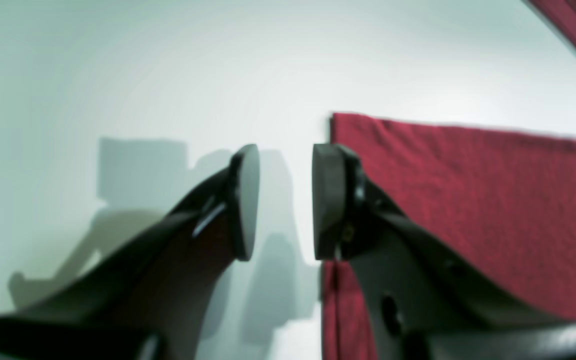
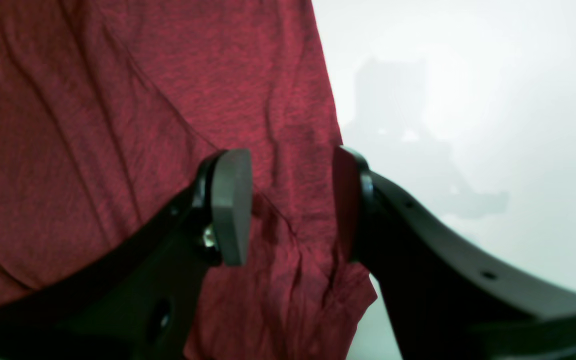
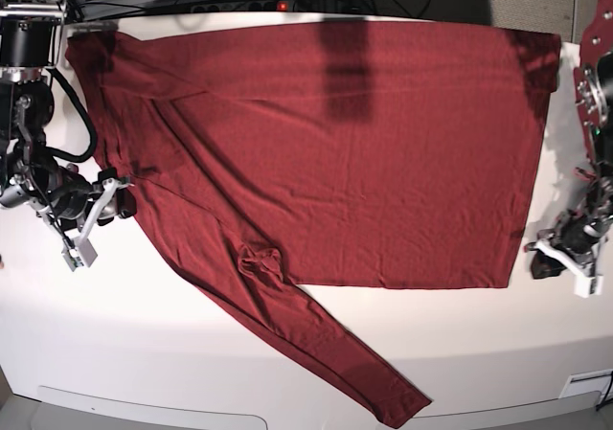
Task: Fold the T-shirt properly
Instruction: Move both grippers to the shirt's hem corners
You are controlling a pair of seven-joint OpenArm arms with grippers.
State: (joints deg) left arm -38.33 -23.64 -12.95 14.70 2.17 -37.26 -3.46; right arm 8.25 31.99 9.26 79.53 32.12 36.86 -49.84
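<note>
T-shirt folding hasn't really started, I'd say. Left gripper (image 1: 285,200) has its black jaws apart with nothing between them, moving fast just off a corner of the large maroon long-sleeved T-shirt (image 3: 335,152), which lies toward its 9 o'clock. Right gripper (image 2: 290,205) is also parted and empty, hovering over the cloth's edge. Shirt's spread flat on the white table (image 3: 144,353), long axis running arm to arm, one sleeve trailing toward 6 o'clock. Both arms look equally near.
</note>
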